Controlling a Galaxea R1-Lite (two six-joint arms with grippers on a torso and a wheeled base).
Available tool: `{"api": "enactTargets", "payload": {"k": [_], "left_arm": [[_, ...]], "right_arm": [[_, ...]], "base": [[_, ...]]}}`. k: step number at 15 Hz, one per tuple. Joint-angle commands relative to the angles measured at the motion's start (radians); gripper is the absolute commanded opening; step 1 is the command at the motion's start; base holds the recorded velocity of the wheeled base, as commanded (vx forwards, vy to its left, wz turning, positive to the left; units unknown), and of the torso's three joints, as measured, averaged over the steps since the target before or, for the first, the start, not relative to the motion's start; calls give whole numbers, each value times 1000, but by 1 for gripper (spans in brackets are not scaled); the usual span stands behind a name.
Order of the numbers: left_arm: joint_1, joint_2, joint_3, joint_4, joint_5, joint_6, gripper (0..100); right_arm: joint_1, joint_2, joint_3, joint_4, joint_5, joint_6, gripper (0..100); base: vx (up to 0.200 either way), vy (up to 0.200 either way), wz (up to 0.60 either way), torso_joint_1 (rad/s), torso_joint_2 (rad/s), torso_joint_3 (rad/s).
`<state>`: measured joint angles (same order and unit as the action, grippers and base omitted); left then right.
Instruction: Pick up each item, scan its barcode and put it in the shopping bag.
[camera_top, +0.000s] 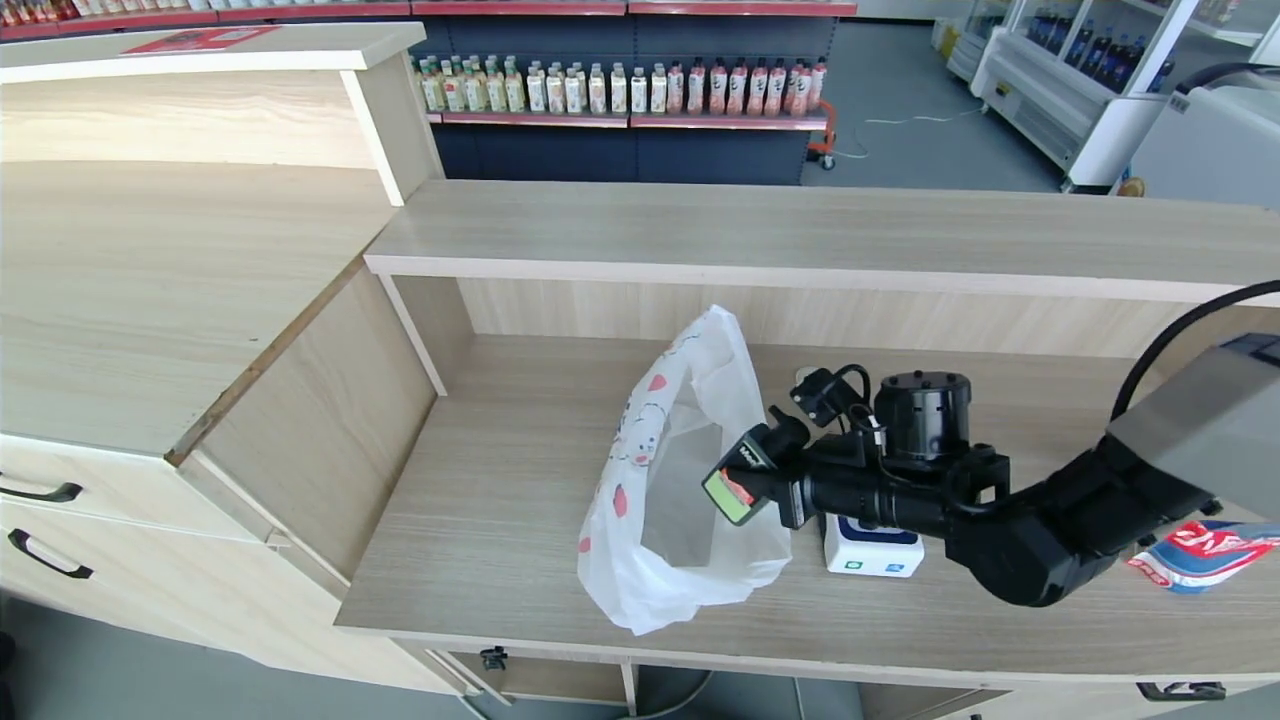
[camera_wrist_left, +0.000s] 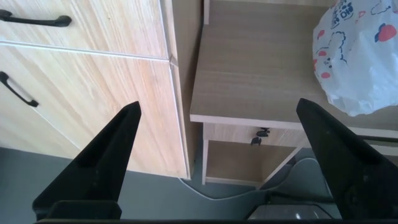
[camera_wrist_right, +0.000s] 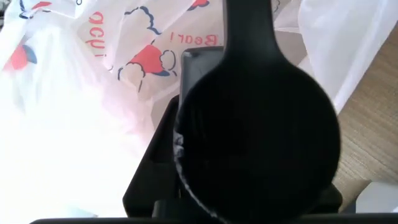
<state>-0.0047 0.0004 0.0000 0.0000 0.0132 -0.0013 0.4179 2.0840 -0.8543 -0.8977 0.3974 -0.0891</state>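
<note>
Head view: the right jaws clamp a small dark green-labelled pack (camera_top: 730, 495) at the shopping bag's (camera_top: 640, 560) mouth on the bench (camera_top: 480, 540), just left of a white scanner (camera_top: 870, 555). Left wrist view: the left jaws gape wide, empty, off the bench's near edge. Right wrist view: bag plastic sits close behind.

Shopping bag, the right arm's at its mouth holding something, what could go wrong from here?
The shopping bag is limp and unsupported; the dark pack in the right tool might catch its rim or push it away rather than drop in. The arm hangs just over the white box, so a low pull-back could nudge it. The snack packet lies beside the arm's elbow and might get swept.
</note>
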Motion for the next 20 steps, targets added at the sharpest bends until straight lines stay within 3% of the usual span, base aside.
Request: {"api": "enactTargets", "payload": {"k": [1, 10, 13, 14, 17, 20], "left_arm": [[0, 0, 0, 0, 1, 0, 100], [0, 0, 0, 0, 1, 0, 100], [0, 0, 0, 0, 1, 0, 100], [0, 0, 0, 0, 1, 0, 100], [0, 0, 0, 0, 1, 0, 100], [0, 0, 0, 0, 1, 0, 100]], "right_arm": [[10, 100, -65, 0, -5, -34, 0], [76, 292, -344, 16, -6, -201, 0], [87, 311, -378, 57, -5, -294, 0], [88, 315, -379, 59, -3, -302, 100], [94, 309, -381, 60, -3, -297, 100], [84, 263, -381, 85, -3, -170, 100]], "base": [[0, 0, 0, 0, 0, 0], [0, 0, 0, 0, 0, 0], [0, 0, 0, 0, 0, 0], [0, 0, 0, 0, 0, 0], [0, 0, 0, 0, 0, 0], [0, 0, 0, 0, 0, 0]]}}
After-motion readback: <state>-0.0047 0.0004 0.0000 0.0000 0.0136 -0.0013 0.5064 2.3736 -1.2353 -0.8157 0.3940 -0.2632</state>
